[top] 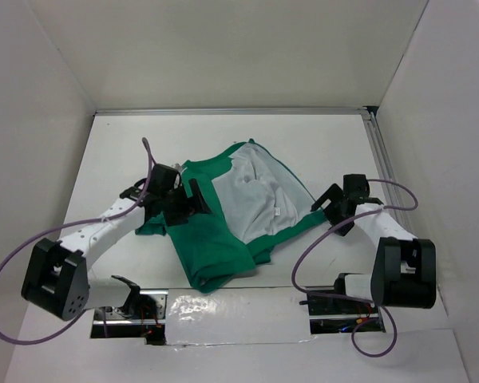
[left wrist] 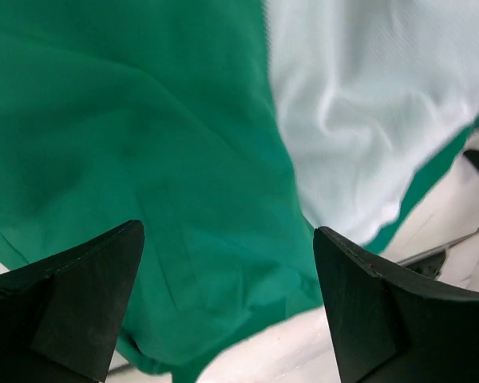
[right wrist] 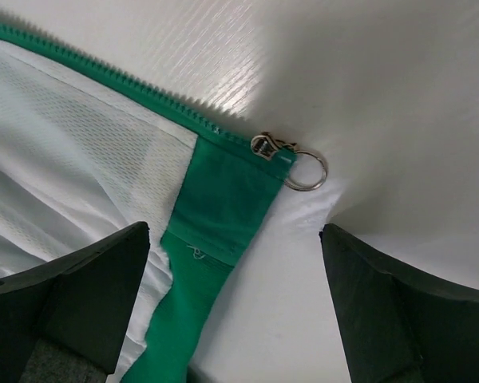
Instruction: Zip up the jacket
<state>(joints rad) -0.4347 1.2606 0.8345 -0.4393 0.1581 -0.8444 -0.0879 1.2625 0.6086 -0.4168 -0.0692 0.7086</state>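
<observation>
Bright, even light from above fills all three views. In the left wrist view the jacket (left wrist: 144,159) ahead of the jaws looks soft and slightly blurred, and the jaws are dark and featureless. In the right wrist view the zip (right wrist: 144,84) is sharp. The table (right wrist: 223,60) beyond the jaws shows a sheen, and soft shadow falls toward the right jaw.
</observation>
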